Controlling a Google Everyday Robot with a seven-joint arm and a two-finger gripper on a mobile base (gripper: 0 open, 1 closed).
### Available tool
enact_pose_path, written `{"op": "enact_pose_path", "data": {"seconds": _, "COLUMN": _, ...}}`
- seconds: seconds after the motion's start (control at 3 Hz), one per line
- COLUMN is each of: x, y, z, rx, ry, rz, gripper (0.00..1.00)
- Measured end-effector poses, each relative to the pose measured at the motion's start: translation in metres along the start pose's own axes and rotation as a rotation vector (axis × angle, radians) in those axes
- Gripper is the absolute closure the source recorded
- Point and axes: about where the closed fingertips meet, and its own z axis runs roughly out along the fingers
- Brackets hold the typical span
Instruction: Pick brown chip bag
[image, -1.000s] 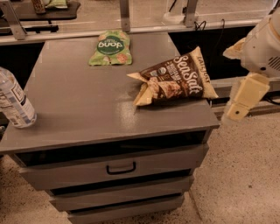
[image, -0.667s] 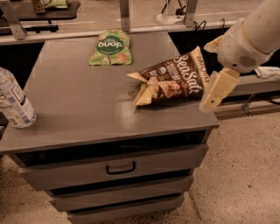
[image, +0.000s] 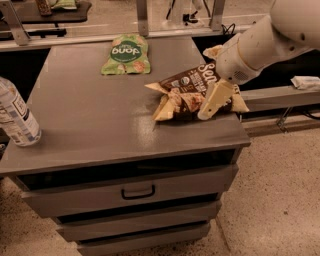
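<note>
The brown chip bag (image: 181, 94) lies crumpled on the right side of the grey cabinet top (image: 95, 115), near its right edge, with white lettering facing up. My gripper (image: 211, 104) reaches in from the upper right on a white arm (image: 272, 35) and sits right over the bag's right half, covering part of it. The bag rests on the surface.
A green snack bag (image: 125, 53) lies at the back middle of the top. A clear water bottle (image: 15, 117) stands at the left edge. Drawers with a handle (image: 138, 191) are below. A shelf rail (image: 280, 95) runs to the right.
My gripper has moved left and down from beside the cabinet's right edge to over the brown chip bag. The bag, green bag and bottle have not moved.
</note>
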Motion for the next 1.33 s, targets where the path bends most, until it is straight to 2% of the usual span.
{"op": "enact_pose_path", "data": {"seconds": 0.33, "x": -0.002, "y": -0.002, "z": 0.032, "rx": -0.009, "ry": -0.030, "rz": -0.020, "gripper": 0.00}}
{"op": "enact_pose_path", "data": {"seconds": 0.67, "x": 0.002, "y": 0.003, "z": 0.054, "rx": -0.027, "ry": -0.045, "rz": -0.032, "gripper": 0.16}}
{"op": "enact_pose_path", "data": {"seconds": 1.0, "x": 0.005, "y": 0.005, "z": 0.063, "rx": -0.035, "ry": -0.055, "rz": -0.032, "gripper": 0.40}}
{"op": "enact_pose_path", "data": {"seconds": 1.33, "x": -0.004, "y": 0.005, "z": 0.051, "rx": -0.023, "ry": -0.080, "rz": -0.044, "gripper": 0.63}}
